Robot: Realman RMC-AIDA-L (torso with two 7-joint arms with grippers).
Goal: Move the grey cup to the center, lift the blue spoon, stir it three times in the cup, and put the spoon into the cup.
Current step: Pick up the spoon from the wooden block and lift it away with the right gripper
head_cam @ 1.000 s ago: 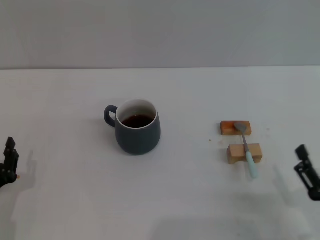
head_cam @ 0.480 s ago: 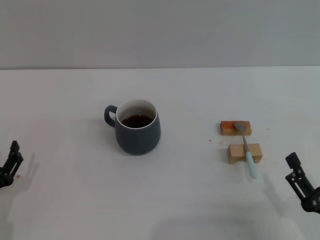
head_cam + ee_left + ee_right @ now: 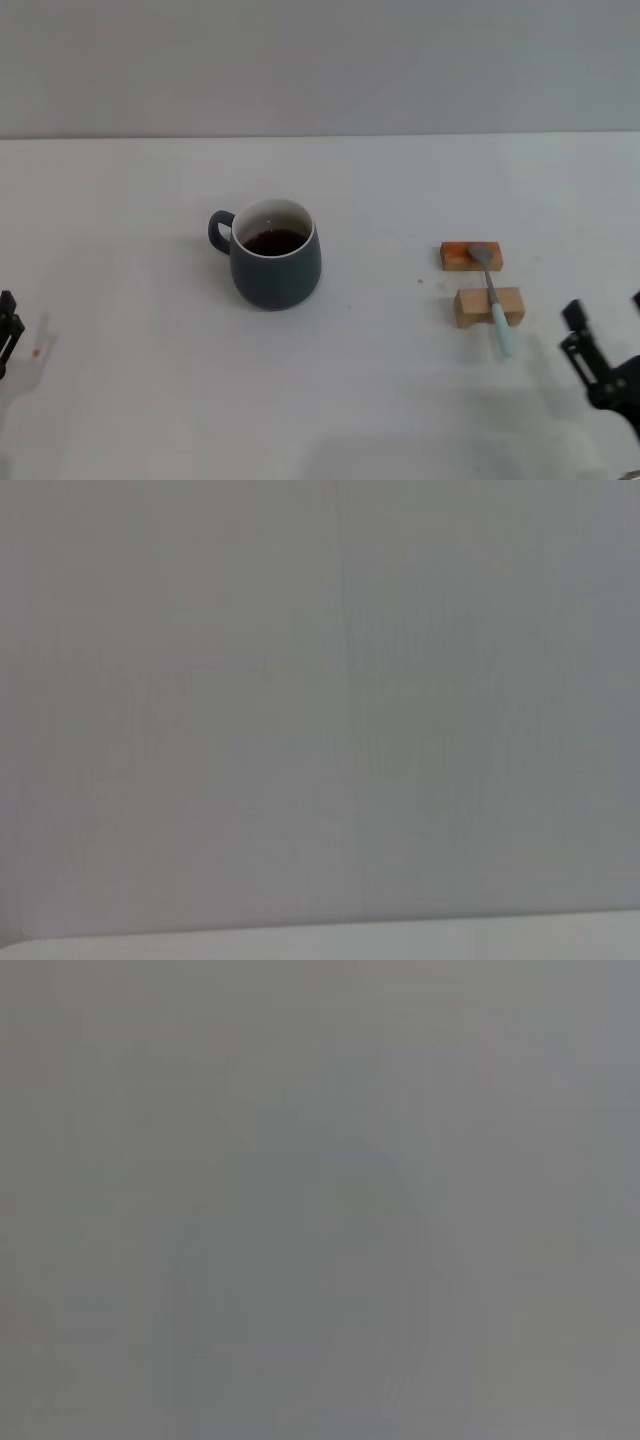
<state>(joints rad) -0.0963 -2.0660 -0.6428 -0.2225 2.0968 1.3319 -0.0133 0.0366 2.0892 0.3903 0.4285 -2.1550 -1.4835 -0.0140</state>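
Observation:
The grey cup (image 3: 275, 265) stands upright left of the table's middle, with its handle to the left and dark liquid inside. The blue spoon (image 3: 494, 298) lies across two small wooden blocks at the right, its metal bowl on the far block and its pale blue handle pointing to the near side. My right gripper (image 3: 604, 318) is open and empty, low at the right edge, just right of the spoon's handle and apart from it. My left gripper (image 3: 7, 330) barely shows at the far left edge, well away from the cup. The right wrist view shows only blank grey; the left also shows a white strip at the bottom.
The far wooden block (image 3: 460, 256) has an orange-brown top; the near block (image 3: 472, 306) is plain wood. The white table (image 3: 380, 400) runs back to a grey wall.
My right gripper has moved left and nearer, closer to the spoon's handle. My left gripper has drawn back toward the left edge. The cup and spoon have not moved.

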